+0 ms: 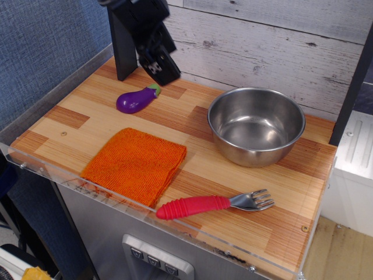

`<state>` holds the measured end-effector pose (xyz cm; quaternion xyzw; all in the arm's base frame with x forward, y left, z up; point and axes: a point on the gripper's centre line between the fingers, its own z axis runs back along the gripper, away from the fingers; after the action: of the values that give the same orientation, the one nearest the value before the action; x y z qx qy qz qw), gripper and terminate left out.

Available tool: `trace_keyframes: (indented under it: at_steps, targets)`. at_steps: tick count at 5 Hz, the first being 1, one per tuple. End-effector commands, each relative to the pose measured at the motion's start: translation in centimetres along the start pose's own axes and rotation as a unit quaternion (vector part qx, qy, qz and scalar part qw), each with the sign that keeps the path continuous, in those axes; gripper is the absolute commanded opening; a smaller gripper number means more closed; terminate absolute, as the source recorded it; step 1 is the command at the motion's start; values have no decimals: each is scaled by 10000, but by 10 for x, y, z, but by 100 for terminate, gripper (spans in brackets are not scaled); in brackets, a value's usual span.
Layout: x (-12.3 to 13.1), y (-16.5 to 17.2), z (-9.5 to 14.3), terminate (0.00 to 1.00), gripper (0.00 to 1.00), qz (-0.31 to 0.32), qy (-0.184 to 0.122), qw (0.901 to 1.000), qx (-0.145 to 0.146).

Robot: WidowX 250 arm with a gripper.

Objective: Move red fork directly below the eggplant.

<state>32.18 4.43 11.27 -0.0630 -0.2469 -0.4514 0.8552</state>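
Red fork point(213, 205): lies on the surface's point(291, 192) front edge, long axis left-right, tines pointing right; gripper point(158, 65) aloft, jaws' state indiscernible.

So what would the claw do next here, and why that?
Probably swing toward the near right edge of the counter and come down over the red fork. The claw hangs at the back, just above the eggplant, holding nothing I can see, while the fork lies untouched far from it, beyond the orange cloth. It must pick the fork up before it can place it.
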Motion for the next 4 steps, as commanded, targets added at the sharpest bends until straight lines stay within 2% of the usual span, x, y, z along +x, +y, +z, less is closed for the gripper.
trace_keyframes:
  at_steps: [1, 2, 3, 4]
  targets:
    - [2, -49, 16, 0, 100, -106, 68, 9999, 15]
    - [-7, -82, 15, 0, 100, -206, 205, 9995, -156]
    - [-16, -103, 10, 0, 100, -326, 307, 9987, -261]
    - [-14, -115, 1, 0, 100, -313, 282, 9985, -355]
